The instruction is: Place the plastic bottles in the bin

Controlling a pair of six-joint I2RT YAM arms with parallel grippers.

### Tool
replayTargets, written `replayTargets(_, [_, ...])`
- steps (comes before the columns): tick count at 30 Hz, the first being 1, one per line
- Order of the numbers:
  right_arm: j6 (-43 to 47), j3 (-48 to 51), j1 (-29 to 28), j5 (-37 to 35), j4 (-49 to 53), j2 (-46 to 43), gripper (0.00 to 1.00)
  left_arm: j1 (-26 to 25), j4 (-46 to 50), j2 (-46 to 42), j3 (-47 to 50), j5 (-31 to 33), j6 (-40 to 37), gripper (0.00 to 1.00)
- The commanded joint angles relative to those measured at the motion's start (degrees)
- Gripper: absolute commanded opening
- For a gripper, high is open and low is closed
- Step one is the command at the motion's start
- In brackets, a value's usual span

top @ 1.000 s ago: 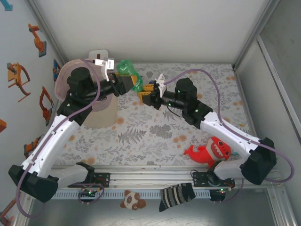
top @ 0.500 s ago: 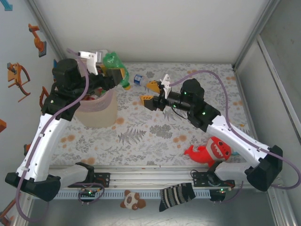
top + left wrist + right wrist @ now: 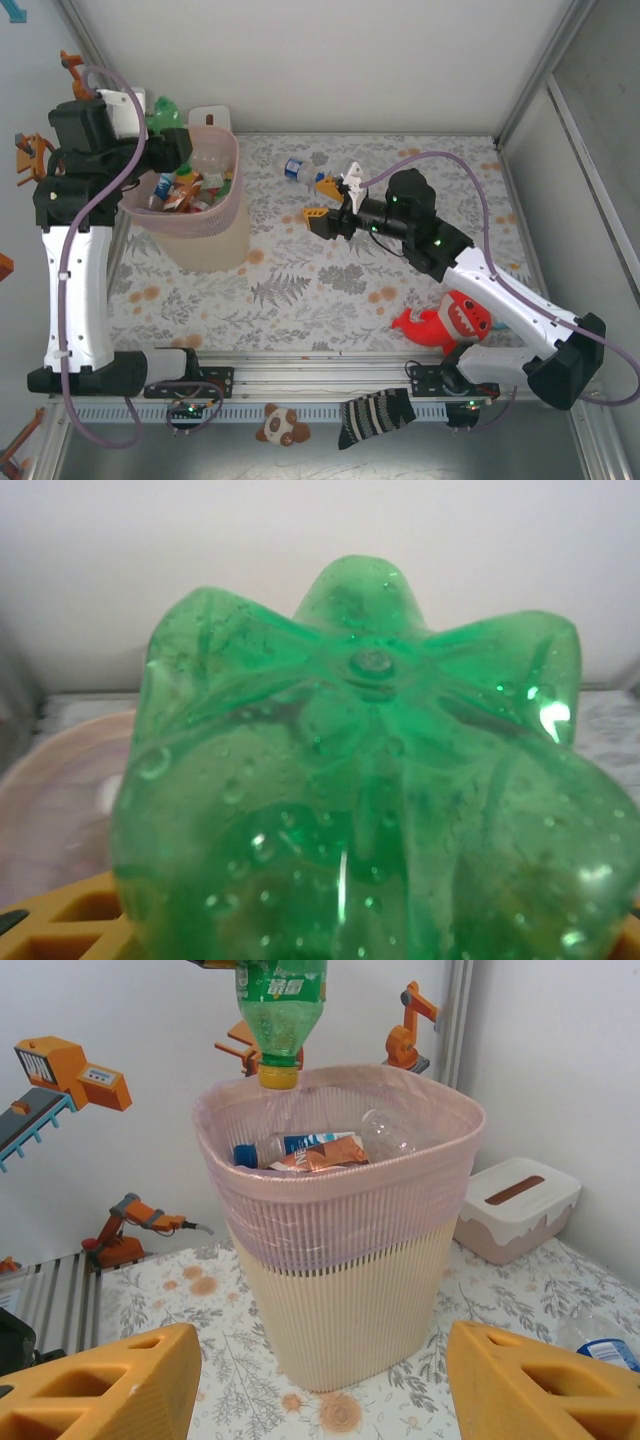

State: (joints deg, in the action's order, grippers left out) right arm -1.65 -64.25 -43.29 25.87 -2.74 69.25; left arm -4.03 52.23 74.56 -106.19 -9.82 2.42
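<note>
A table with a leaf-patterned cover, seen from above and from two wrist cameras. The bin (image 3: 335,1290), tall, with a pink top and a cream body, stands by the table's (image 3: 400,160) left edge, near the far left corner. Several bottles (image 3: 300,1148) already lie inside it.

The left pincer (image 3: 165,125) is raised over the bin's far left side. It grasps a green bottle (image 3: 280,1000) by its lower part, neck down. Seen from the right wrist, the yellow cap hangs level with the rim on the side of the bin away from that camera. Whether the cap is inside the opening or directly over the rim cannot be told. The left wrist view looks at the bottle's ribbed green base, with the pink rim behind it at the left.

The right pincer (image 3: 318,198) hovers over the middle of the table with its orange fingers (image 3: 100,1390) spread and nothing between them. One loose bottle (image 3: 295,168) with a blue label lies near the far edge, just beyond it.

The step in hand looks like the drop. To do it well, the left arm should probably bring the neck toward the bin's centre before letting go, since a release over the rim could tip the bottle outside or against the wall. Keeping the bottle upright and neck down, and lowering it a little, should help it slide in among the others. The bin is light-looking, so the arm should avoid nudging it.
</note>
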Motion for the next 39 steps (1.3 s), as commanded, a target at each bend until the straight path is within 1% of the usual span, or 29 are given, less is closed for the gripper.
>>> replayTargets(1, [0.9, -2.4, -0.4, -0.6, 0.1, -0.1, 0.65, 2.0, 9.2, 3.1, -3.5, 7.7, -7.5, 0.59])
replayTargets(6, [1.0, -2.8, -0.4, -0.6, 0.7, 0.5, 0.65, 4.0, 14.0, 7.2, -5.3, 12.1, -11.6, 0.59])
replayTargets(12, [0.9, -3.5, -0.4, -0.2, 1.2, 1.5, 0.65, 4.3, 18.3, 11.5, -5.4, 17.8, -13.9, 0.58])
replayTargets(16, [1.2, -4.0, -0.4, 0.0, 1.7, 2.0, 0.65, 4.4, 20.0, 13.3, -4.5, 20.6, -13.7, 0.58])
replayTargets(24, [2.1, -4.7, -0.4, 0.8, 2.7, 2.8, 0.65, 4.4, 23.3, 16.8, -3.2, 23.9, -12.3, 0.59])
replayTargets(27, [2.3, -4.8, -0.4, 0.9, 2.7, 2.7, 0.65, 4.4, 24.4, 17.8, -4.9, 24.8, -12.0, 0.63])
replayTargets(31, [2.7, -5.1, -0.4, 0.9, 2.8, 2.6, 0.65, 4.4, 24.6, 17.7, -8.2, 24.6, -11.7, 0.76])
replayTargets(35, [2.9, -5.3, -0.4, 0.9, 2.8, 2.5, 0.65, 4.4, 24.6, 16.8, -11.4, 23.4, -11.6, 0.81])
replayTargets(39, [2.8, -5.2, -0.4, 0.8, 2.6, 2.3, 0.65, 4.4, 23.5, 15.7, -12.3, 21.6, -11.4, 0.83])
